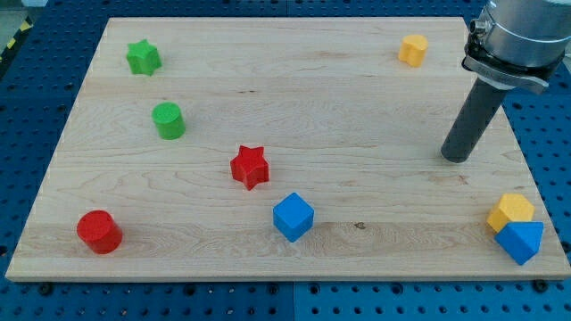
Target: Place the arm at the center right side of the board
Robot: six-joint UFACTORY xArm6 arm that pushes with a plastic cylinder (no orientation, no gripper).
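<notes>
One rod, no jaws: my tip rests near the board's right edge, well apart from the yellow block and blue block.

My arm shows as a smooth silver-grey metal cylinder, ringed at its lower edge by a black clamp collar with a small tab at one side. Below the collar hangs a plain dark grey round rod, matte and unmarked, ending at my tip in a flat cut.
</notes>
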